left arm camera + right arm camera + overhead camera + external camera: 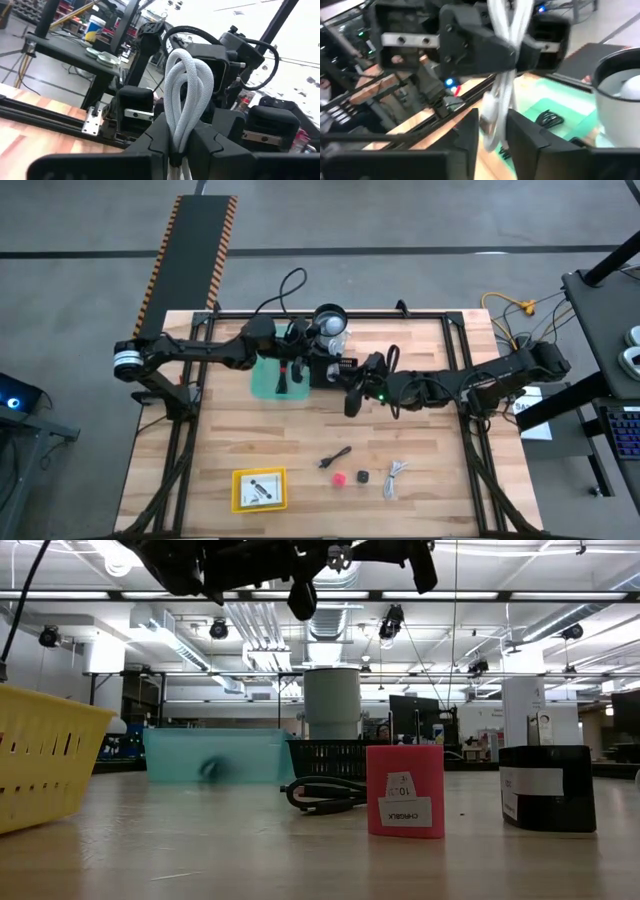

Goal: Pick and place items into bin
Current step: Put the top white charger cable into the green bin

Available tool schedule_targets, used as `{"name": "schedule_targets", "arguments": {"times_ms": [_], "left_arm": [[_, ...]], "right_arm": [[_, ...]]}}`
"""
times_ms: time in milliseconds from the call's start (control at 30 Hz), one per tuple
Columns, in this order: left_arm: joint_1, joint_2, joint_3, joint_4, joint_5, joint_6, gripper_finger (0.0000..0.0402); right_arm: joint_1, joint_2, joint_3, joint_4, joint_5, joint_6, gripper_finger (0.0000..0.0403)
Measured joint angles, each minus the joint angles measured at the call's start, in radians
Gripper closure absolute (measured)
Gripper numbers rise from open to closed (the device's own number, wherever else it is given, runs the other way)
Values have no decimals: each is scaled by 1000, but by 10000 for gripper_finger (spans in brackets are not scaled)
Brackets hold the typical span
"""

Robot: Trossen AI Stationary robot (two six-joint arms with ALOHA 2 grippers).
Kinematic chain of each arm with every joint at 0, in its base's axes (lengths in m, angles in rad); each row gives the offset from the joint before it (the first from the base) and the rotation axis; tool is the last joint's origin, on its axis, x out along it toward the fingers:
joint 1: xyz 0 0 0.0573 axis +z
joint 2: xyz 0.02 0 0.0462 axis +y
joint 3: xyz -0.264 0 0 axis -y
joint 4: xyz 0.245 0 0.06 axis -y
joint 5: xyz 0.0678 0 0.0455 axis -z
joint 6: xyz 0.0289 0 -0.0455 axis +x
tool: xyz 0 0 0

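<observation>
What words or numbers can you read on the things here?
"10" and below it what looks like "OHNSILK": white label on the red block, partly blurred.
White label on the black block: no text readable.
Card in the yellow bin: too small to read.

Wood-slat table (240, 430), contents.
Far side: green bin (262, 380), white cup (331, 326). Near edge, l→r: yellow tray (259, 489), blk cable (335, 456), red block (340, 478), blk cube (362, 477), grey cable (395, 476).
</observation>
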State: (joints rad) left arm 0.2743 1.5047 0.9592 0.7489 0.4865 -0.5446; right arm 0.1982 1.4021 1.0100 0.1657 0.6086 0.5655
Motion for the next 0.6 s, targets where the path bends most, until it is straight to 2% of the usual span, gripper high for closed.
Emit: {"name": "schedule_targets", "arguments": {"times_ms": [133, 267, 467, 600], "left_arm": [[16, -9, 0, -43, 45, -1, 379], [43, -33, 0, -174, 98, 1, 379], [67, -83, -11, -406, 99, 7, 379], [84, -120, -25, -573, 60, 13, 379]], "right_arm": [[0, 0, 0, -4, -77, 17, 276], [0, 0, 0, -9, -170, 60, 242], [0, 0, 0, -91, -179, 138, 215], [1, 0, 0, -165, -176, 193, 211]]}}
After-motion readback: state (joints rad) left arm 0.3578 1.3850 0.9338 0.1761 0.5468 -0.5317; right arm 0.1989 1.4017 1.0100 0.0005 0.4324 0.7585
